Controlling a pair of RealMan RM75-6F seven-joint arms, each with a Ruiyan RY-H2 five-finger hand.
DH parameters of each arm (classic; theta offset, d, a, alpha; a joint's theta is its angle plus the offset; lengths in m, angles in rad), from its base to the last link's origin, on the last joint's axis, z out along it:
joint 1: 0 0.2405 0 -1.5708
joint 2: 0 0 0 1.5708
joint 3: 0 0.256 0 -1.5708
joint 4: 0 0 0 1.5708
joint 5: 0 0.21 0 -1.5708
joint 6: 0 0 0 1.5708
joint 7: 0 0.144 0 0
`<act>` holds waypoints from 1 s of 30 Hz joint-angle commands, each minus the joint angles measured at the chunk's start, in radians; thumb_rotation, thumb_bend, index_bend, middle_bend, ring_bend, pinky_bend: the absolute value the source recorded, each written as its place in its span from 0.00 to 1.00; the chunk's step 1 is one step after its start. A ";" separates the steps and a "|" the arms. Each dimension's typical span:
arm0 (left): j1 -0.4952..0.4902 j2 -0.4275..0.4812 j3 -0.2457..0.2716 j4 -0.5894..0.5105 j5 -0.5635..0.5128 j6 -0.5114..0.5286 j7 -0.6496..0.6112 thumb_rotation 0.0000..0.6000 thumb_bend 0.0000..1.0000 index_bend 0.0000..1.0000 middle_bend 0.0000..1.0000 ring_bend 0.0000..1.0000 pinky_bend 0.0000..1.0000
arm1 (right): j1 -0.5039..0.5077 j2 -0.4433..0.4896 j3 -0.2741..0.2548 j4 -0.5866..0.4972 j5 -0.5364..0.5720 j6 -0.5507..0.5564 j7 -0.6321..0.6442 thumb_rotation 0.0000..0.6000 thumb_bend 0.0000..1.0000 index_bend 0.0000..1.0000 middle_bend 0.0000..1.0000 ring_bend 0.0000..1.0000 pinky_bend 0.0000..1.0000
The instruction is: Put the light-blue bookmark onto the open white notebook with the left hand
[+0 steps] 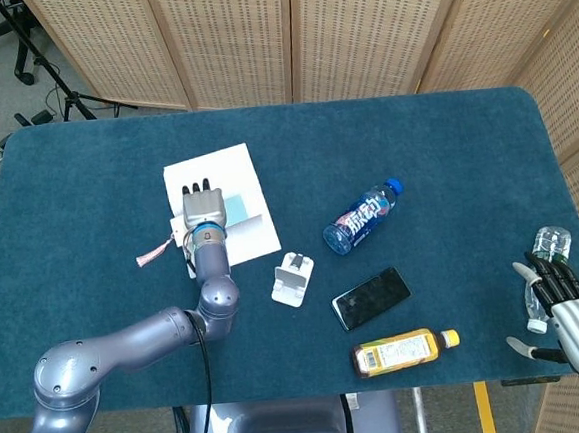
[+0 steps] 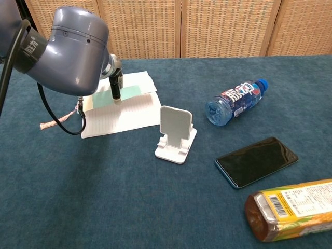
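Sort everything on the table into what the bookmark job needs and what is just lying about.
For the job:
- light-blue bookmark
- open white notebook
- left hand

Lying about:
- water bottle
- phone stand
- phone
- tea bottle
- clear bottle by the right hand

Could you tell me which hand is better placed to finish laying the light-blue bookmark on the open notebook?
The left hand. It is directly over the white notebook with the light-blue bookmark at its fingers. The right hand sits at the table's right edge, beyond the phone.
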 commanded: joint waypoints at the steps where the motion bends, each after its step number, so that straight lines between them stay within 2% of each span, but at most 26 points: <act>1: 0.003 0.000 -0.001 -0.004 0.009 -0.003 -0.008 1.00 0.27 0.37 0.00 0.00 0.00 | -0.001 0.000 0.001 0.001 0.001 0.002 0.001 1.00 0.00 0.00 0.00 0.00 0.00; 30: 0.025 0.019 -0.002 -0.035 0.077 0.001 -0.068 1.00 0.21 0.33 0.00 0.00 0.00 | -0.003 -0.001 0.003 0.003 0.001 0.007 0.006 1.00 0.00 0.00 0.00 0.00 0.00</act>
